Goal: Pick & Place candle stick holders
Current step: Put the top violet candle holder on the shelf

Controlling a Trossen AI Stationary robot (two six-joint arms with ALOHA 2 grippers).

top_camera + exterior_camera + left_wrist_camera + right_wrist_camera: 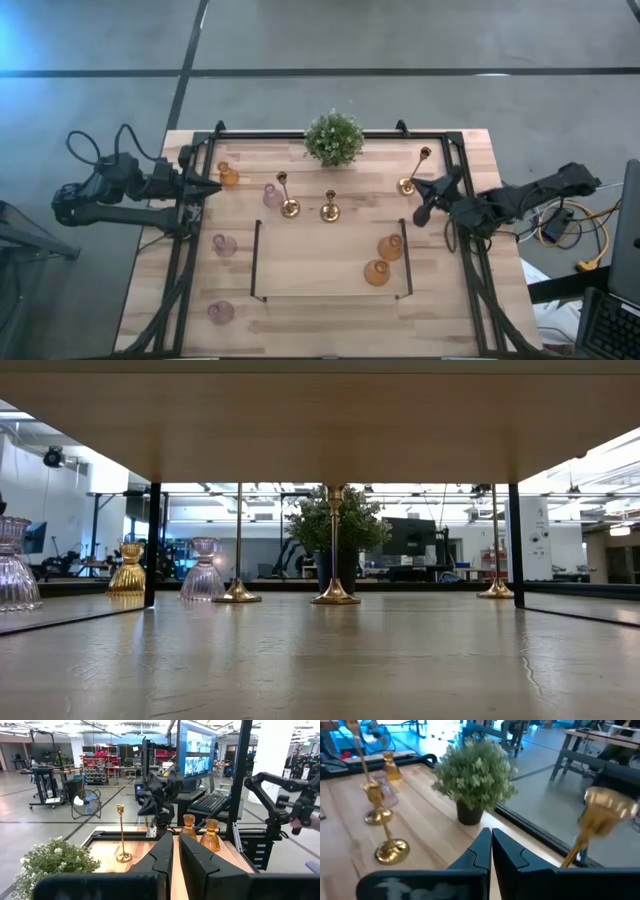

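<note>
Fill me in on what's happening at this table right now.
Nothing is held at the moment. The left hand sits shut at the table's left edge, beside an amber cup. The right hand sits shut at the right edge, next to one gold candlestick. Two more candlesticks stand mid-table in front of the potted plant, with pink cups and amber ones scattered around.

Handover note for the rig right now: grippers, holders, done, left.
Left gripper: shut, empty, at the left rail beside an amber cup.
Right gripper: shut, empty, next to the right brass candlestick.
Two more candlesticks stand in front of the plant.
Pink cups sit left; amber cups sit right.
Done: nothing held.
Left: placing the holders still off the raised shelf.
</note>
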